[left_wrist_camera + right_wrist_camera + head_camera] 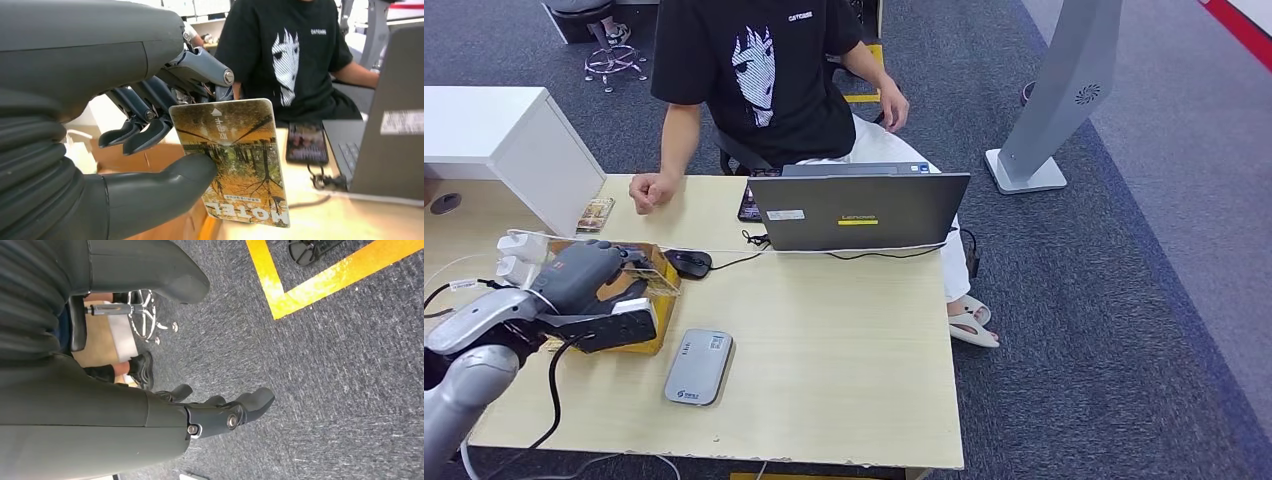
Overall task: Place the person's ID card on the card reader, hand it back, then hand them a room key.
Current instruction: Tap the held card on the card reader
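Left hand [120, 150] fingers [150, 135] pinching room key [235, 160], right hand [150, 425] fingers spread over carpet [340, 390]

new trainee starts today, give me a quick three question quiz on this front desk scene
1. True or false: the left hand holds a hotel key card.
2. What lies flat on the table near the front edge, right of the yellow box?
A. phone
B. grey card reader
C. mouse
3. Fill in: the person's hand rests on the table as a closed ____.

Key:
1. True; the card is pinched between thumb and fingers.
2. B, the grey card reader.
3. Fist.
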